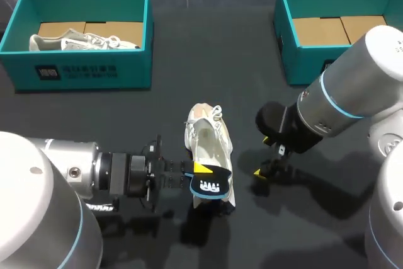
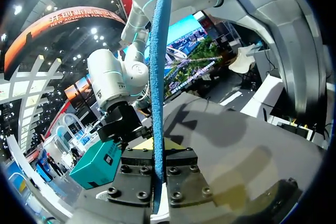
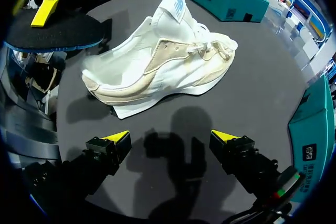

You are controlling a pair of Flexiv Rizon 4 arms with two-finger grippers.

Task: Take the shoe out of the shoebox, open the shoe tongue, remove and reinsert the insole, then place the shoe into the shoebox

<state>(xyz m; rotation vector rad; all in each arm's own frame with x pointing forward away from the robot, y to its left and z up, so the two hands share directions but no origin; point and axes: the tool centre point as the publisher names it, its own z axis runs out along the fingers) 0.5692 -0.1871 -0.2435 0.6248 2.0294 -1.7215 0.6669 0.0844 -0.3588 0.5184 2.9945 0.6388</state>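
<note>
A white and beige shoe (image 1: 208,143) stands on the dark table at the middle, laces toward the far side. At its heel end my left gripper (image 1: 196,171) is shut on a black insole (image 1: 211,186) with a blue rim, holding it above the table. Seen from the left wrist, the insole (image 2: 159,72) shows edge on, upright between the fingers of that gripper (image 2: 157,161). My right gripper (image 1: 264,155) hangs open just right of the shoe. From the right wrist, its gripper (image 3: 170,137) has nothing between its tips; the shoe (image 3: 163,61) lies ahead and the insole (image 3: 52,31) beyond the heel.
A teal shoebox (image 1: 82,70) at the back left holds another light shoe (image 1: 82,42). A second teal shoebox (image 1: 296,36) at the back right shows only its cardboard floor. My right arm's wrist (image 1: 359,86) hangs in front of that box.
</note>
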